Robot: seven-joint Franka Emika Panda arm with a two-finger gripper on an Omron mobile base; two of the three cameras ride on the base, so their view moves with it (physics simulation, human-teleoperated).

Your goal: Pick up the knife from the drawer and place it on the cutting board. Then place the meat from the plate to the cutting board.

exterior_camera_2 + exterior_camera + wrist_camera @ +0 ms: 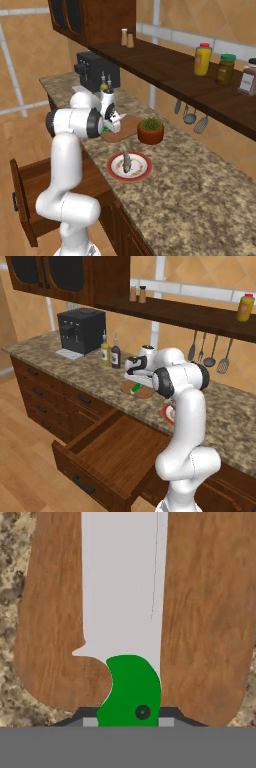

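End effector (128, 722) pinches knife (125, 612) over cutting board (200, 612); right base view adds meat (127, 161).

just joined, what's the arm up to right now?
The tool is shut on the green-handled knife, holding it over the cutting board on the counter. The drawer stands pulled open below. The meat lies on the plate, untouched, so that step is not yet done.

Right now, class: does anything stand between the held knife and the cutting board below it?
Nothing visible does. The claw holds the knife by its green handle, directly above bare cutting board.
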